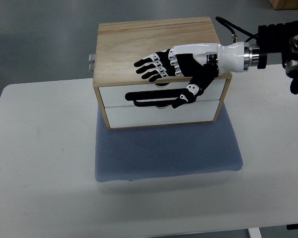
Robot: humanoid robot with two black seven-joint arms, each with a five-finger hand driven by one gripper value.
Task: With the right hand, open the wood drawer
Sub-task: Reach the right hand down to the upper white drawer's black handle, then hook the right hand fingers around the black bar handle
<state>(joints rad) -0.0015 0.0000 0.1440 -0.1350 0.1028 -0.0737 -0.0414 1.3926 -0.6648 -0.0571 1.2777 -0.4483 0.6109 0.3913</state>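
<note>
Upper centre of the frame, a light wooden box with two white drawer fronts sits on a blue-grey woven mat, which lies on a white table. The upper white drawer front carries a dark, elongated bar handle running left to right; the lower white drawer front sits just beneath it.

Entering from the right edge, the robot's black-and-white right hand hovers over the box's top front edge. Its four fingers are spread flat and point left, gripping nothing. The thumb hangs down across the upper drawer front and seems to meet the handle's right end, though real contact cannot be confirmed. No left hand is visible.

Both drawers look closed, so the pull has probably not begun. To do this step well, the fingers should likely drop below the box's top edge and curl behind the handle, near its middle rather than its end. A straight pull toward the bottom of the frame should follow, gentle enough that the box does not slide on the mat.
</note>
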